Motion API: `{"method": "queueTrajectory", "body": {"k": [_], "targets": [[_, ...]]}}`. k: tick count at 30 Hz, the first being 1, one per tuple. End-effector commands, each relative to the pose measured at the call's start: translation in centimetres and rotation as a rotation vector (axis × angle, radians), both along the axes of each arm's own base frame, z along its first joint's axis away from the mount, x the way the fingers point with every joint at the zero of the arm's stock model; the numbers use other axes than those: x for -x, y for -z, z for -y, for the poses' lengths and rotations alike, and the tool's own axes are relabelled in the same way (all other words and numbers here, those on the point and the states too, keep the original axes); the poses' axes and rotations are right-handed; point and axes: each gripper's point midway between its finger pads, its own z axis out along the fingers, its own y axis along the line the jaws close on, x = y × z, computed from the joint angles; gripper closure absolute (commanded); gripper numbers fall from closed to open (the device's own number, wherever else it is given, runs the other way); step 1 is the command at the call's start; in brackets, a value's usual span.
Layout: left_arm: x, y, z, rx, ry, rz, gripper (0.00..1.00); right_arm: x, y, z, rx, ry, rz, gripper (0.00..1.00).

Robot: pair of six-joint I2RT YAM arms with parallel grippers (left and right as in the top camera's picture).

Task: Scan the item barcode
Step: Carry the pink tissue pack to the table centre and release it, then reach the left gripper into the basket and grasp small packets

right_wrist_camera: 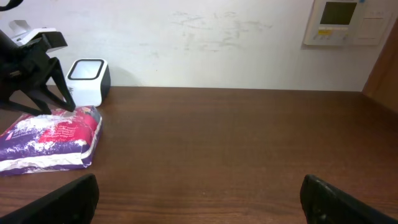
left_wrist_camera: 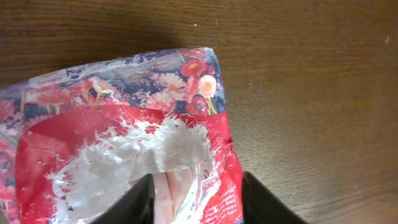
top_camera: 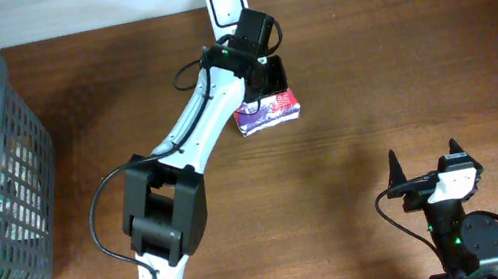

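Lying flat on the table [top_camera: 397, 54], the item, a soft packet [top_camera: 267, 109] printed in purple, red and flowers, sits just in front of the scanner [top_camera: 226, 3] at the far edge, near it but apparently not touching. Left gripper [left_wrist_camera: 196, 182]: down over the packet's scanner-side end, jaws standing part-way apart with wrinkled film between the fingers [left_wrist_camera: 140, 202]; whether they press the packet or only straddle it cannot be told. Right gripper [top_camera: 424, 153]: jaws wide apart and holding nothing, parked at the near edge, well apart from the packet. Basket [top_camera: 9, 129]: at the left, holding other packets, well away from the work. Barcode: not visible in any view. Progress, as a judgement: the packet has been brought to the scanner, so fetching looks done; it rests on the wood rather than facing the scanner window, and no view confirms a read. Remaining, if unread: present the coded face to the window.
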Motion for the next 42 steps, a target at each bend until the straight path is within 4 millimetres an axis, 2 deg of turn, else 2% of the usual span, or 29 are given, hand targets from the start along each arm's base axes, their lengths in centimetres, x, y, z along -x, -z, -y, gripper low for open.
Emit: {"method": "queueTrajectory", "body": {"k": [1, 5, 6, 7, 9, 11, 12, 14, 16, 18, 20, 26, 27, 28, 31, 32, 33, 34, 36, 37, 38, 39, 41, 42], "targets": [[-0.6, -3.3, 1.4, 0.076, 0.017, 0.044, 0.41, 0.0, 0.3, -0.2, -0.009, -0.007, -0.003, 0.01], [-2.1, -11.8, 0.1, 0.09, 0.093, 0.243, 0.33, 0.0, 0.3, -0.2, -0.009, -0.007, -0.003, 0.01], [-2.6, -12.5, -2.4, 0.013, 0.028, 0.264, 0.33, 0.0, 0.3, -0.2, -0.009, -0.007, -0.003, 0.01], [-2.7, -11.8, -4.7, -0.066, -0.021, 0.246, 0.33, 0.0, 0.3, -0.2, -0.009, -0.007, -0.003, 0.01], [-1.9, -9.2, -10.0, -0.244, -0.12, 0.146, 0.32, 0.0, 0.3, -0.2, -0.009, -0.007, -0.003, 0.01], [-1.8, -6.7, -11.1, -0.232, -0.124, 0.065, 0.37, 0.0, 0.3, -0.2, -0.009, -0.007, -0.003, 0.01], [-1.6, -5.3, -10.8, -0.196, -0.11, 0.02, 0.38, 0.0, 0.3, -0.2, -0.009, -0.007, -0.003, 0.01], [-1.1, -1.3, -9.2, -0.129, -0.064, -0.087, 0.25, 0.0, 0.3, -0.2, -0.009, -0.007, -0.003, 0.01], [-0.4, 2.1, -7.4, -0.062, -0.021, -0.177, 0.25, 0.0, 0.3, -0.2, -0.009, -0.007, -0.003, 0.01], [0.1, 4.6, -5.3, 0.035, 0.045, -0.238, 0.3, 0.0, 0.3, -0.2, -0.009, -0.007, -0.003, 0.01], [0.3, 4.2, -3.3, 0.106, 0.201, -0.2, 0.31, 0.0, 0.3, -0.2, -0.009, -0.007, -0.003, 0.02], [0.9, 3.5, -1.4, 0.146, 0.252, -0.188, 0.34, 0.0, 0.3, -0.2, -0.009, -0.007, -0.003, 0.01], [0.7, 2.6, -0.9, 0.17, 0.261, -0.177, 0.35, 0.0, 0.3, -0.2, -0.009, -0.007, -0.003, 0.01], [0.5, 0.8, -0.1, 0.222, 0.283, -0.155, 0.35, 0.0, 0.3, -0.2, -0.009, -0.007, -0.003, 0.01], [-0.1, -5.1, -0.2, 0.246, 0.289, -0.074, 0.34, 0.0, 0.3, -0.2, -0.009, -0.007, -0.003, 0.01], [-0.2, -8.0, -1.2, 0.237, 0.273, -0.032, 0.33, 0.0, 0.3, -0.2, -0.009, -0.007, -0.003, 0.01], [-0.7, -10.1, -2.7, 0.199, 0.238, 0.009, 0.3, 0.0, 0.3, -0.2, -0.009, -0.007, -0.003, 0.01], [-1.2, -12.5, -5.7, 0.122, 0.17, 0.062, 0.26, 0.0, 0.3, -0.2, -0.009, -0.007, -0.003, 0.01], [-0.9, -16.6, -10.3, 0.07, 0.089, 0.115, 0.25, 0.0, 0.3, -0.2, -0.009, -0.007, -0.002, 0.01], [-0.6, -20.2, -13.5, 0.065, 0.057, 0.184, 0.22, 0.0, 0.3, -0.2, -0.009, -0.007, -0.003, 0.01], [-0.8, -23.6, -18.2, 0.026, -0.03, 0.274, 0.2, 0.0, 0.3, -0.2, -0.009, -0.007, -0.003, 0.02], [-0.6, -25.8, -22.2, -0.014, -0.119, 0.328, 0.18, 0.0, 0.3, -0.2, -0.009, -0.007, -0.003, 0.01], [0.1, -28.5, -29.0, -0.072, -0.272, 0.391, 0.09, 0.0, 0.3, -0.2, -0.009, -0.007, -0.003, 0.01], [0.9, -29.6, -33.6, -0.095, -0.371, 0.414, 0.08, 0.0, 0.3, -0.2, -0.009, -0.007, -0.003, 0.01]]}}
